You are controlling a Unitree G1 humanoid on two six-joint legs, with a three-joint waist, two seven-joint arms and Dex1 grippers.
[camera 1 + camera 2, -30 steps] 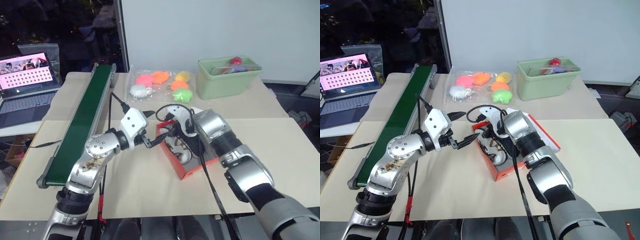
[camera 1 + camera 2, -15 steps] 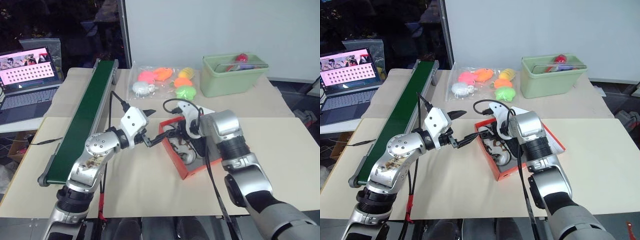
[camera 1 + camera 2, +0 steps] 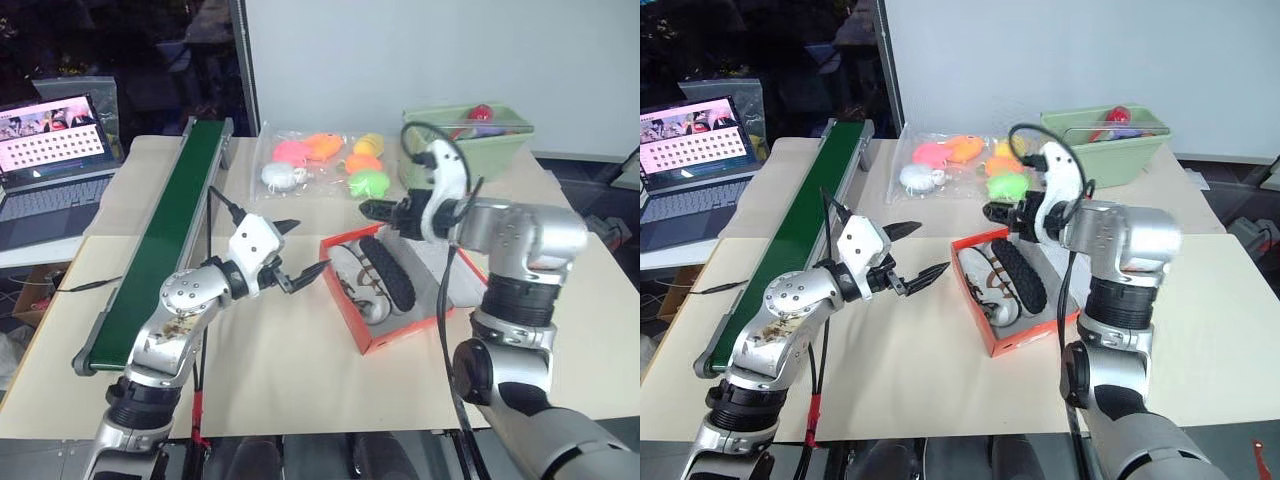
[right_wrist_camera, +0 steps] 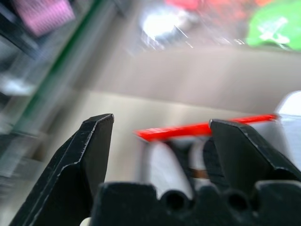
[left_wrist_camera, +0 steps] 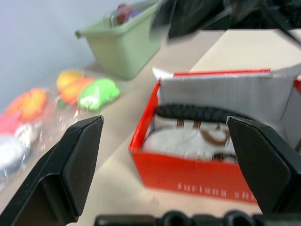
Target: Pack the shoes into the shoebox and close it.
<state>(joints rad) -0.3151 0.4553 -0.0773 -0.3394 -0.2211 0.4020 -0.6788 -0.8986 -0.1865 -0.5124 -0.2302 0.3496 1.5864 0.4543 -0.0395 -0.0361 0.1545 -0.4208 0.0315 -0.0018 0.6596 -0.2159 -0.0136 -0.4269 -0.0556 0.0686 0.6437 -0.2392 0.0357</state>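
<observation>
The red-orange shoebox (image 3: 388, 336) stands open at the table's middle, its white-lined lid (image 3: 445, 262) folded back to the right. Both shoes lie inside: one on its side with the dark treaded sole (image 3: 387, 272) showing, the other off-white (image 3: 352, 290) beside it with dark laces. My left gripper (image 3: 297, 252) hovers open just left of the box, its fingers pointing at the box's far-left corner. Empty and open, my right gripper (image 3: 368, 212) hangs above the box's far end, pointing left. The left wrist view looks at the box (image 5: 188, 176) and the shoes (image 5: 188, 140) between open fingers.
A long green conveyor belt (image 3: 165, 235) runs along the left. A clear bag of bright plastic toys (image 3: 320, 165) lies behind the box, with a pale green bin (image 3: 465, 140) to its right. An open laptop (image 3: 50, 150) sits at the far left.
My right gripper has lifted out of the shoebox and risen above its far end, turning at the wrist. The shoe's sole now shows in the box. The left gripper drifted slightly left.
</observation>
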